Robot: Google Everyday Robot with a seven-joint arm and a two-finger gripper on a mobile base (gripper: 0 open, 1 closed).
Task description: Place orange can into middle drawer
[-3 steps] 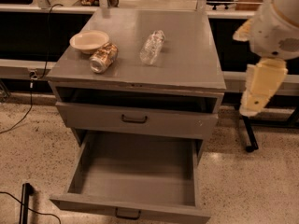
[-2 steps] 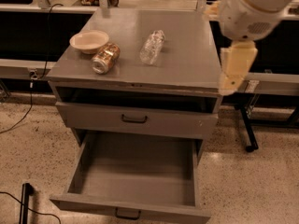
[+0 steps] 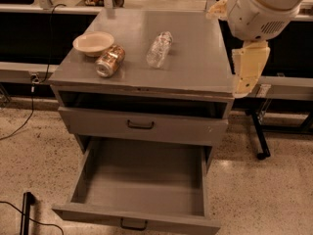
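Observation:
The orange can (image 3: 109,60) lies on its side on the grey cabinet top (image 3: 195,58), at the front left, touching or almost touching the cream bowl (image 3: 93,43). The open drawer (image 3: 142,180) is the lowest one; it is pulled out wide and its grey floor is bare. My gripper (image 3: 248,68) hangs as a cream piece below the white arm (image 3: 259,9) at the cabinet top's right edge, far right of the can and above the drawer's right side. It holds nothing that I can see.
A clear crinkled plastic bottle (image 3: 159,48) lies on the cabinet top, right of the can. The upper drawer front (image 3: 142,125) with a black handle is shut. A black stand leg (image 3: 257,133) is on the floor at the right, and a cable (image 3: 24,214) lies at the lower left.
The arm and gripper have moved left and a little up, from out beside the cabinet to its right edge. The can, bowl, bottle and drawer have not moved.

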